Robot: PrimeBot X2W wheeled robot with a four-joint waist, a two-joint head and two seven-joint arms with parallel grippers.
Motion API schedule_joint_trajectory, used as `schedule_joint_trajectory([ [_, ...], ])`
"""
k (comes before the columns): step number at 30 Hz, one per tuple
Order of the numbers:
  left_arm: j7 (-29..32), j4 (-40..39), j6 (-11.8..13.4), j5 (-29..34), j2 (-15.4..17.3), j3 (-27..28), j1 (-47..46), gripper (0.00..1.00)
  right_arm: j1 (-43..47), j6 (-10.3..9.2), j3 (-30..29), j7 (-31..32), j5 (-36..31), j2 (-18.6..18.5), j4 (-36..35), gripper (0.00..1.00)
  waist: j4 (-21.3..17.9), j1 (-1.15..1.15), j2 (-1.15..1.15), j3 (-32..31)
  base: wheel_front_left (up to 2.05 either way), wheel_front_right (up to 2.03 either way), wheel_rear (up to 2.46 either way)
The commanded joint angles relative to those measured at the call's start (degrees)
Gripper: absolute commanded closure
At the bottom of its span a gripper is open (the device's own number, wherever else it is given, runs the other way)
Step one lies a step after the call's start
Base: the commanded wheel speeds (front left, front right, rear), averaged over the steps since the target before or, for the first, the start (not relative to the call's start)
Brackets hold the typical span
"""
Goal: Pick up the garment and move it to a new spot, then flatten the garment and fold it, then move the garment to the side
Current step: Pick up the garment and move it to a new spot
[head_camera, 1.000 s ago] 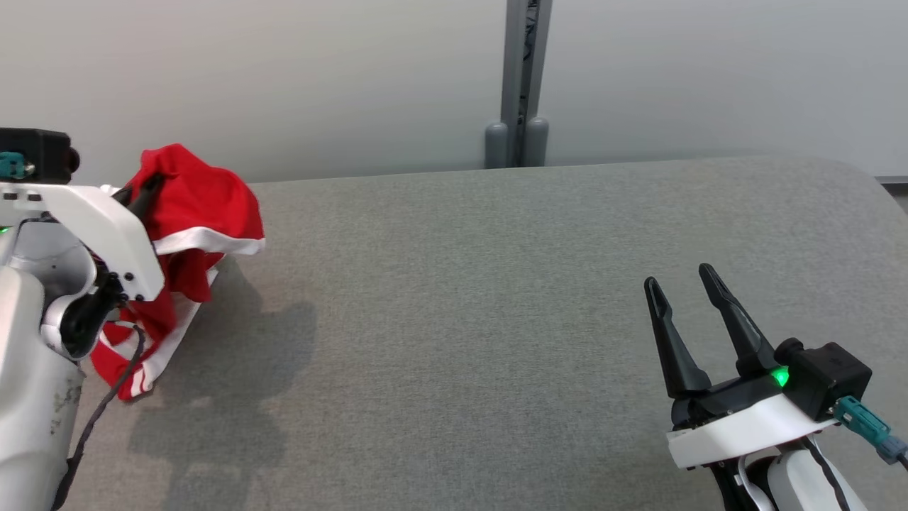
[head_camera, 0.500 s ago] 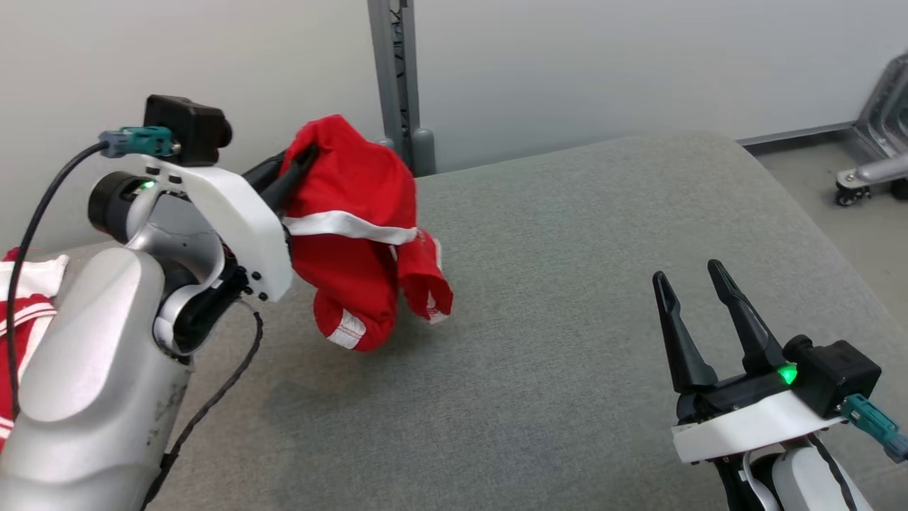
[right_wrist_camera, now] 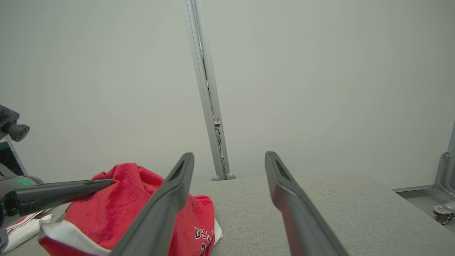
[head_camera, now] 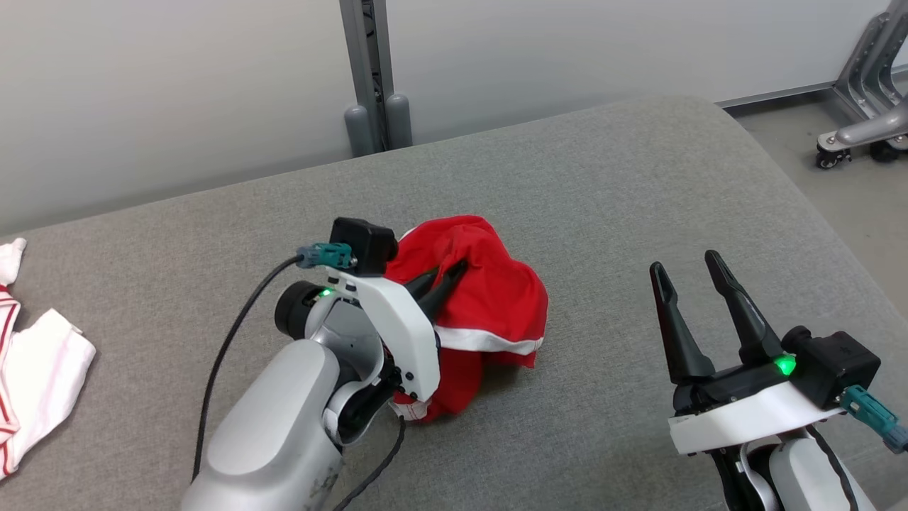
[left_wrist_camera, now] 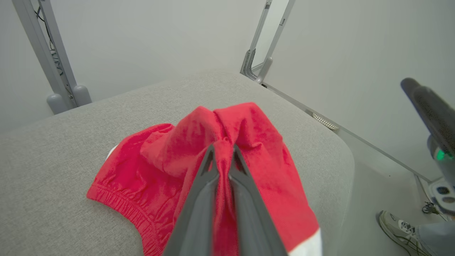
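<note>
The soft, floppy red garment [head_camera: 496, 298] is slumping mid-counter [head_camera: 603, 177] — left fingers [head_camera: 447, 284] are pinching its bunched top. Right fingers [head_camera: 674, 333] are waiting wide apart — its white hem [head_camera: 489, 341] is looking easiest to grab.

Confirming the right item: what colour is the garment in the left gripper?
The garment is red with white trim, clearest in head view.

The left arm [head_camera: 284, 419] reaches forward with its wrist tipped down, the left gripper [head_camera: 448, 273] pinched tight on a bunched fold atop the red garment [head_camera: 500, 291], while the right gripper [head_camera: 682, 260] hovers well to the garment's right, fingers spread wide, holding nothing.
</note>
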Motion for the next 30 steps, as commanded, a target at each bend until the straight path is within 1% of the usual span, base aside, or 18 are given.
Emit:
schedule_joint_trajectory([
  [1, -2.4, 2.8, -0.2, -0.1, -0.4, -1.1, 0.5, 0.73, -0.7, 0.03, 0.3, -0.3, 0.4, -0.5, 0.0, 0.0, 0.6, 0.0, 0.0, 0.7, 0.0, 0.0, 0.0],
  [2, -3.6, 4.5, -0.4, -0.4, -0.7, -1.9, 0.5, 0.24, -0.9, 0.03, 0.4, -0.3, 0.5, -0.6, 0.0, 0.0, 0.8, 0.0, 0.0, 0.9, 0.0, 0.0, 0.0],
  [3, -4.7, 6.1, -0.4, -0.7, -1.0, -3.0, 0.6, 0.0, -1.0, 0.03, 0.5, -0.3, 0.5, -0.8, 0.1, 0.0, 1.0, 0.0, 0.0, 1.1, 0.0, 0.0, 0.0],
  [8, -9.2, 11.4, -1.0, -2.9, -1.5, -8.2, -0.4, 0.0, -1.0, 0.03, 0.6, -0.3, 0.5, -1.3, 0.3, 0.0, 2.6, 0.0, 0.0, 1.2, 0.0, 0.0, 0.0],
  [9, -9.2, 11.4, -1.0, -2.9, -1.5, -8.2, -0.4, 0.0, -1.0, 0.03, 0.6, -0.3, 0.5, -1.3, 0.3, 0.0, 2.6, 0.0, 0.0, 1.2, 0.0, 0.0, 0.0],
  [13, -13.7, 12.7, -1.0, -4.2, -1.6, -10.1, -2.6, 0.0, -0.7, 0.03, 0.7, -0.3, 0.2, -1.8, 0.4, 0.0, 4.0, 0.0, 0.0, 0.4, 0.0, 0.0, 0.0],
  [17, -17.6, 12.7, -0.9, -4.1, -1.1, -9.5, -4.2, 0.0, 0.1, 0.03, 0.0, -0.3, -0.2, -2.1, 0.2, 0.0, 5.4, 0.0, 0.0, -0.8, 0.0, 0.0, 0.0],
  [20, -20.1, 10.6, -0.9, -4.1, 1.1, -8.3, -4.8, 0.0, 0.4, 0.03, -0.8, -0.3, 0.8, -2.2, -0.3, 0.0, 6.2, 0.0, 0.0, -1.6, 0.0, 0.0, 0.0],
  [22, -21.6, 8.9, -0.2, -3.5, 3.1, -7.4, -4.6, 0.0, 0.7, 0.03, -1.3, -0.3, 1.4, -2.4, -0.9, 0.0, 6.6, 0.0, 0.0, -2.0, 0.0, 0.0, 0.0],
  [28, -25.7, 2.4, 4.5, -2.0, 9.8, -3.8, -0.8, 0.0, 1.2, 0.03, -1.9, -0.3, 1.4, -3.3, -2.0, 0.0, 7.7, 0.0, 0.0, -2.5, 0.0, 0.0, 0.0],
  [29, -26.8, 1.0, 5.0, -1.6, 11.0, -3.2, -0.1, 0.0, 1.2, 0.03, -2.1, -0.3, 1.4, -3.3, -2.1, 0.0, 7.9, 0.0, 0.0, -2.6, 0.0, 0.0, 0.0],
  [30, -27.6, -0.2, 6.1, -1.5, 12.0, -2.4, 1.0, 0.0, 1.3, 0.03, -2.3, -0.3, 1.7, -3.3, -2.3, 0.0, 8.0, 0.0, 0.0, -2.6, 0.0, 0.0, 0.0],
])
